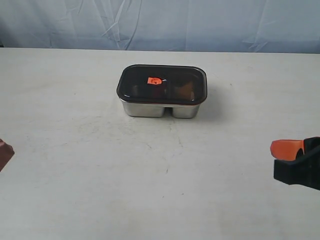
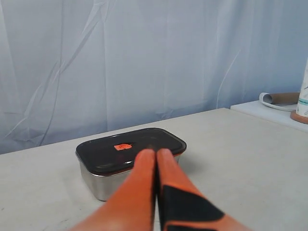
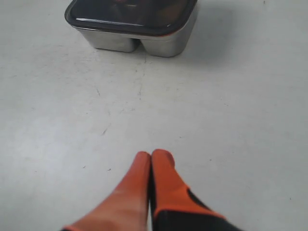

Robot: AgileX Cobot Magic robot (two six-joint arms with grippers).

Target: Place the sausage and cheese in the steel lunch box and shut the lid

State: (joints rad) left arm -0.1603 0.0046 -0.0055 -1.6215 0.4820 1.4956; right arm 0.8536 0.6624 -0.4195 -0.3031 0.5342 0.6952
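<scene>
The steel lunch box [image 1: 160, 109] stands on the white worktop [image 1: 75, 150], a little towards the far side and about in the middle from left to right; the lid [image 1: 161, 84] sits flat on top of it, covering both compartments, with its orange valve [image 1: 153, 80] left of centre. The lid is dark but lets a little through; under it a dull orange-brown lump, the cheese [image 1: 186, 91] as far as I can tell, lies in the right compartment, and a darker reddish shape, seemingly the sausage [image 1: 156, 91], lies in the left one just below the valve; neither is clear enough to make out in detail.

The left gripper [image 2: 156, 153] is at the near left edge, well apart from the box; its two orange fingers are pressed together with nothing between them. The right gripper [image 3: 154, 155] is at the near right, also well clear of the box and pointing towards it; its fingers meet tip to tip in the same way and hold nothing.

A pale blue curtain [image 2: 144, 57] hangs behind the worktop; off to the right a white bottle [image 2: 303, 91] stands on a separate surface.
</scene>
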